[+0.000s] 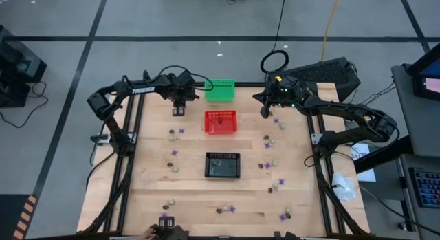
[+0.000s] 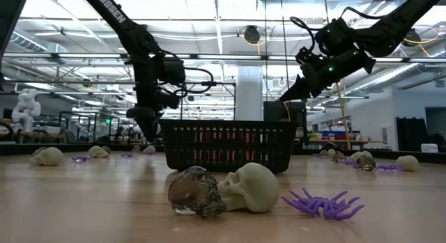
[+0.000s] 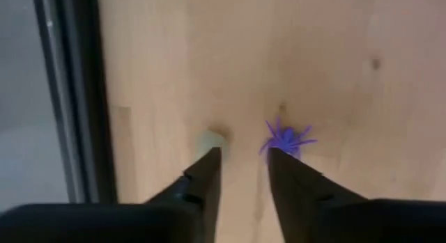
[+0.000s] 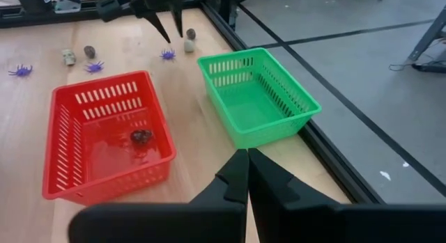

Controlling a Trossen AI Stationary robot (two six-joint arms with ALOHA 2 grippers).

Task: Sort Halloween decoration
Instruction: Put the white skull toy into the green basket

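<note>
My left gripper [image 3: 240, 156] hangs part-open over the table's far-left edge, straddling bare wood: purple spider [image 3: 287, 139] just outside one finger, pale cream trinket [image 3: 211, 140] outside the other

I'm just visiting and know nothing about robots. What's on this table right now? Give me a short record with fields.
Table: wooden top, tiny purple, cream and dark trinkets scattered over it
Baskets: green basket looks empty; red basket holds one dark trinket; black basket
Left gripper: open, above a purple spider and a pale trinket
Right gripper: shut, holding nothing, near the green basket
</note>
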